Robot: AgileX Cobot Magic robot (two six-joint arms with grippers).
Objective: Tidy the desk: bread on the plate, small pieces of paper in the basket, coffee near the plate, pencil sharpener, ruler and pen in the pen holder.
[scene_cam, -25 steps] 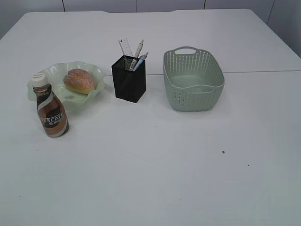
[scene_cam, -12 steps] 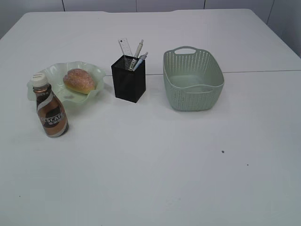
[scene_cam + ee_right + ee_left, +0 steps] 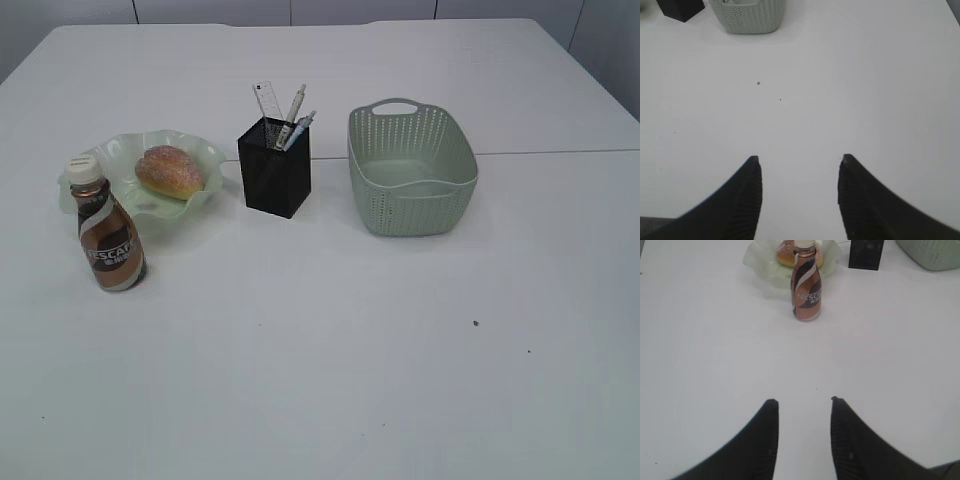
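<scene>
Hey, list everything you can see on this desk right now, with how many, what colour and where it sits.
bread: one, golden brown, on the plate
plate: one, pale green, wavy rim, far left
coffee bottle: one, brown with a white cap, upright just in front of the plate
pen holder: one, black mesh, centre
ruler: one, clear, standing in the pen holder
pens: two, pale, standing in the pen holder
basket: one, pale green, right of the pen holder
table: one, white
left claw: black, open, empty
right claw: black, open, empty
</scene>
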